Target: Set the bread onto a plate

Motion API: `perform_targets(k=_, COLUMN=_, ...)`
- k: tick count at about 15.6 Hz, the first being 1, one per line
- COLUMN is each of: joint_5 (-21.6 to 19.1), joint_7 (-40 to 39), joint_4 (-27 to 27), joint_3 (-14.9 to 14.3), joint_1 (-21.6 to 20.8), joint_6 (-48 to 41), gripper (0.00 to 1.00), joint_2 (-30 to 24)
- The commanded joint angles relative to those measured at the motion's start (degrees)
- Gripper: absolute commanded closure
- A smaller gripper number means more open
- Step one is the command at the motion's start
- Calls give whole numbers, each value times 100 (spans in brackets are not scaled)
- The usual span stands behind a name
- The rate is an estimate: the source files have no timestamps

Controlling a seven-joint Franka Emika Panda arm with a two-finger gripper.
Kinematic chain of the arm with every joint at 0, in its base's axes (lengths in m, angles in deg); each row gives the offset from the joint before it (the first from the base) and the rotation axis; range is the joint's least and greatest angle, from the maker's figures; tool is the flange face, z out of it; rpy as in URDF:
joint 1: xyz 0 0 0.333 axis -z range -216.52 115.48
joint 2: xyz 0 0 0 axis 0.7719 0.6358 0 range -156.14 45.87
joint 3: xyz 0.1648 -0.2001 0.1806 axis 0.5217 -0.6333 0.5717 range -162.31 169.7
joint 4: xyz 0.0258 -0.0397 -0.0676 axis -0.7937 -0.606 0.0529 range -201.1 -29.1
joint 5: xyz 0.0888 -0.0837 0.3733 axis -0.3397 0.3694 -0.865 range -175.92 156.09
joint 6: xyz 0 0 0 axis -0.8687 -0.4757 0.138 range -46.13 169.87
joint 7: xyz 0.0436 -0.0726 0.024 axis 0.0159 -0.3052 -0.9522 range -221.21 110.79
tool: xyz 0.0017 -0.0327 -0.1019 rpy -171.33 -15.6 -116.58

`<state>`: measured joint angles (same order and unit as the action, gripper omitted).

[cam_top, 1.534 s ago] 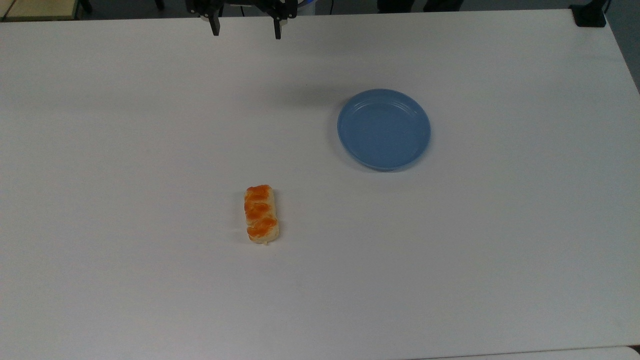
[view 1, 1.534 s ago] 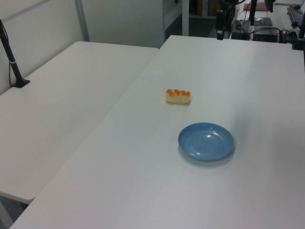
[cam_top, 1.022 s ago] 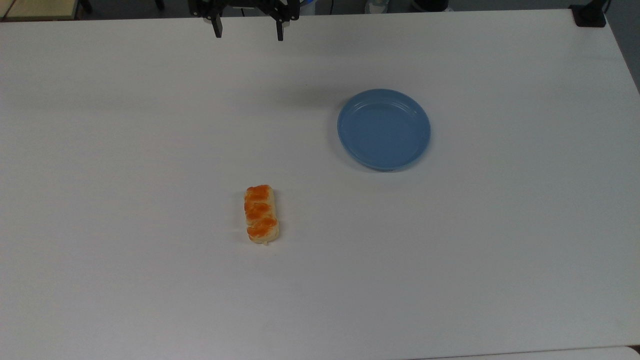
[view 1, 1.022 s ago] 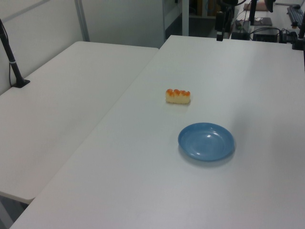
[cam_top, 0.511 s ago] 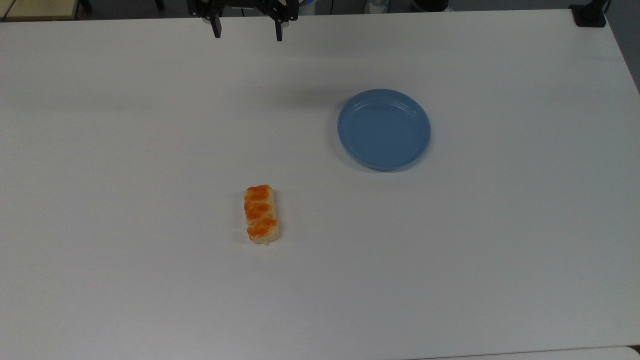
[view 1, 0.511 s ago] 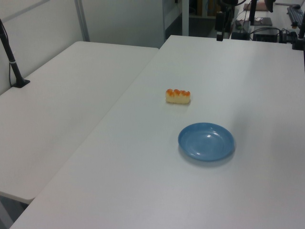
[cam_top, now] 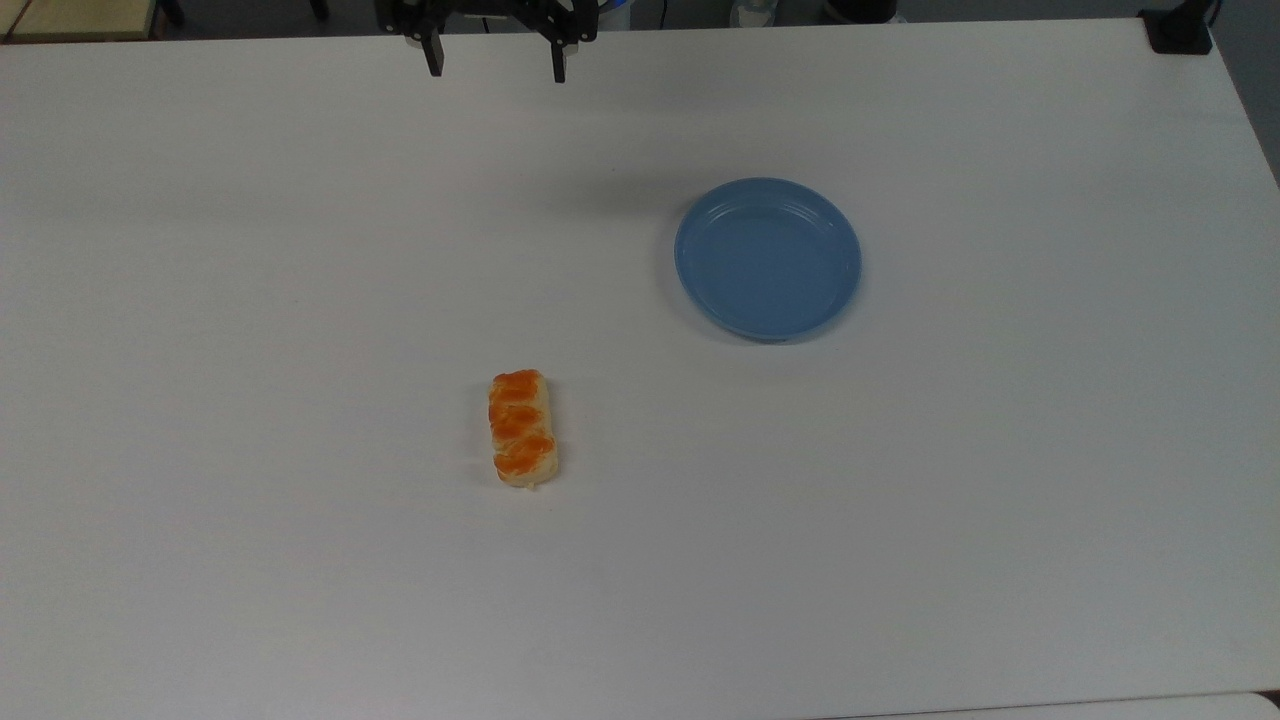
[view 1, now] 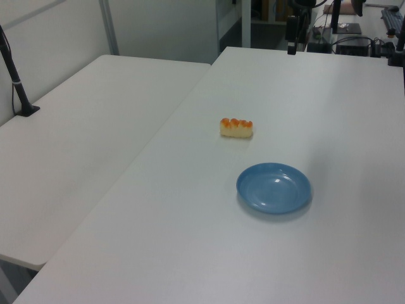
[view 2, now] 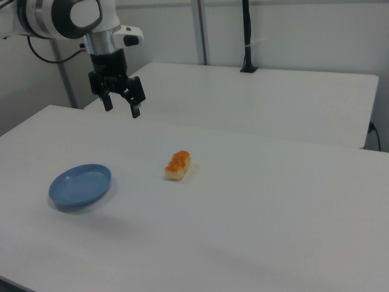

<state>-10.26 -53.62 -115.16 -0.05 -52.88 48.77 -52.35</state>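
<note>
Hovering high above the table (cam_top: 200, 560), we find the end effector (cam_top: 495, 62) near the far edge as the top view shows it, fingers spread wide with nothing between them. From the right view, the end effector (view 2: 121, 104) hangs well above the surface, its black fingers (view 2: 135, 111) pointing down, carried by the white arm (view 2: 67, 17).

We see the bread (cam_top: 522, 428) lying flat on the bare table, orange-brown bumps up, roughly midway between the near and far edges in the top view and a bit toward the top view's left of centre. Its long side runs from near edge to far edge in the top view. We spot the bread (view 1: 236, 127) in the left view and the bread (view 2: 178, 165) in the right view too, untouched.

Our plate (cam_top: 690, 290) sits well apart from the bread, toward the far edge and the top view's right, with nothing on it. In the left view the plate (view 1: 250, 196) lies nearer the camera than the bread; in the right view the plate (view 2: 64, 198) sits at the right view's left.

A second white table (view 1: 76, 126) stands alongside.
</note>
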Motion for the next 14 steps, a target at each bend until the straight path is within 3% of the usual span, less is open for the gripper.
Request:
perform_targets(k=1, joint_5=-106, joint_7=-115, joint_4=59, joint_3=41, joint_1=7, joint_6=171, gripper=0, joint_2=134)
perform_targets(k=5, joint_5=-115, joint_7=-115, joint_4=85, joint_3=41, joint_1=33, joint_6=855, gripper=0, joint_2=537)
perform_targets(k=14, joint_5=-9, joint_7=-379, joint_4=375, joint_3=-12, joint_1=-37, joint_6=2755, gripper=0, joint_2=2084)
